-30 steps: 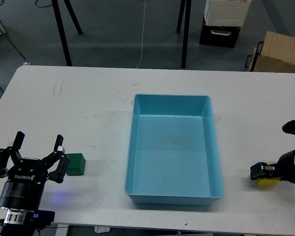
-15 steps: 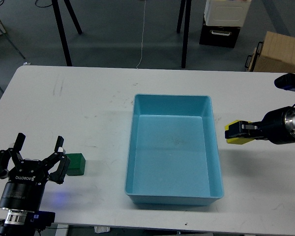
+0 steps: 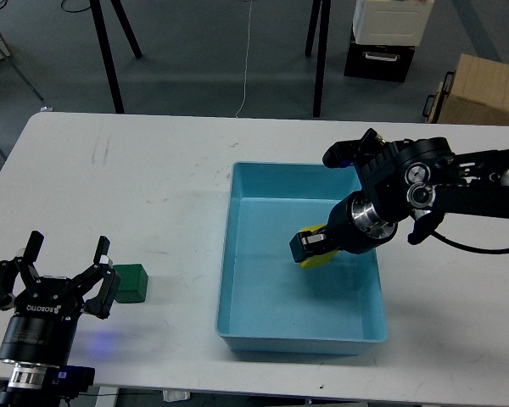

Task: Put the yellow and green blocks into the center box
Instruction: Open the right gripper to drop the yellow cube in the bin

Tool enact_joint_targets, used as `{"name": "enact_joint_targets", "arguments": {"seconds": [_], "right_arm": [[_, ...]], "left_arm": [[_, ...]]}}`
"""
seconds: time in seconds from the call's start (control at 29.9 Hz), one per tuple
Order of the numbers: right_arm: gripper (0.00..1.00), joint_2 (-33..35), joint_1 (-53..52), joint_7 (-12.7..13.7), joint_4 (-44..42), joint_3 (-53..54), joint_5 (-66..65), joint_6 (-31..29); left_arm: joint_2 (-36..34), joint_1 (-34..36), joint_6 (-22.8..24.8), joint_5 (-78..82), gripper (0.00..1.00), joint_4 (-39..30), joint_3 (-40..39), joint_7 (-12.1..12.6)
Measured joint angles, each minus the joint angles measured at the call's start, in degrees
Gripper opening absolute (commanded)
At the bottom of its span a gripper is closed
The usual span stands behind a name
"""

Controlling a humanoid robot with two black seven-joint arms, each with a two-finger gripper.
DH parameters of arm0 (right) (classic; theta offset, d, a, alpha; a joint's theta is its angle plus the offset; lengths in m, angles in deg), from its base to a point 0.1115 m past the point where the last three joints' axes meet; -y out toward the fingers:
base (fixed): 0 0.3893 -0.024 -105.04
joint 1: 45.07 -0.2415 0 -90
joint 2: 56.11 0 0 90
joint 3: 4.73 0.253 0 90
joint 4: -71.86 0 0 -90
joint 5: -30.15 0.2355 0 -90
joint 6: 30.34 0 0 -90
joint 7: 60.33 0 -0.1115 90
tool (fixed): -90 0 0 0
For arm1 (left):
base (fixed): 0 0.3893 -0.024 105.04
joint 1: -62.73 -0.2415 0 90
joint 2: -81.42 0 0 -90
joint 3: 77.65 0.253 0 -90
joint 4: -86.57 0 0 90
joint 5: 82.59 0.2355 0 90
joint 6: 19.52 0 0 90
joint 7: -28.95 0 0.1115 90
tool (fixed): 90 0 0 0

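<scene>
The right gripper is gripping the yellow block over the blue box and should release low inside, while the left gripper is waiting wide open beside the green block, left of the box.

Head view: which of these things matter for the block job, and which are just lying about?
Job:
yellow block, held by right gripper over the blue box
green block on the table, beside open left gripper

Lying about:
cardboard box on the floor
black stand legs
white and black crate
</scene>
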Motion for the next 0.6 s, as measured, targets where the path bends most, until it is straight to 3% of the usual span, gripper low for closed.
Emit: {"name": "enact_joint_targets", "arguments": {"seconds": [0.37,0.6], "right_arm": [[1.00,1.04,1.21,-0.02,-0.26,0.90,0.51,1.19],[1.00,1.04,1.20,-0.41,-4.96,8.33,3.86,5.10]], "left_arm": [[0.11,0.87,0.00,0.07,1.00,0.56,0.12,0.03],[0.02,0.72,0.00,0.08,1.00,0.57,0.11,0.03]]}}
